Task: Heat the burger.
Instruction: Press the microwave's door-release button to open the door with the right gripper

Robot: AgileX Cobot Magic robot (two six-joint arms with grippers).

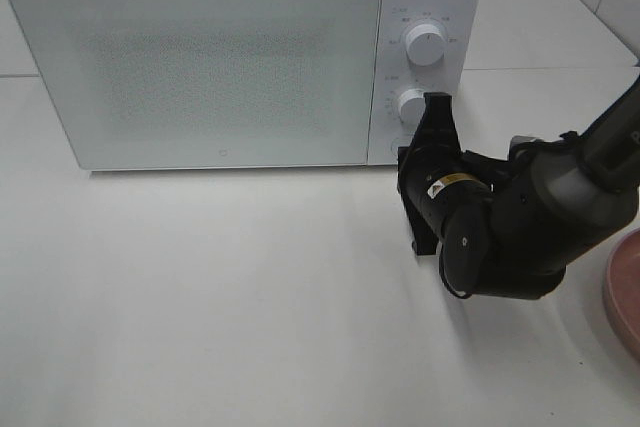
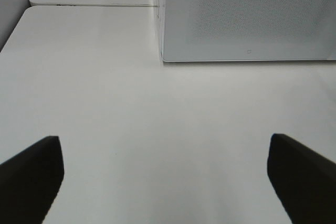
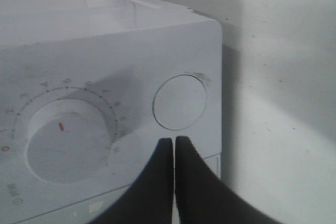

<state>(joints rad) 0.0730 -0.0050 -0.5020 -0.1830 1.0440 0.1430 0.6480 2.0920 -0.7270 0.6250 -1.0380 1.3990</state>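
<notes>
High overview; wrist views toward microwave (image 1: pixel 200 57)

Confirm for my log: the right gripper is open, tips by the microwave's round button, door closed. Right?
No. The right gripper is shut, jaws together, as the right wrist view shows. Its tips are by the microwave's round button, door closed.

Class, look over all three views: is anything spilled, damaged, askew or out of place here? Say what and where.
Nothing stands out. The closed microwave stands upright and looks undamaged, the table shows no spill, and the right gripper, shut, points at the round button. The burger is in no view.
</notes>
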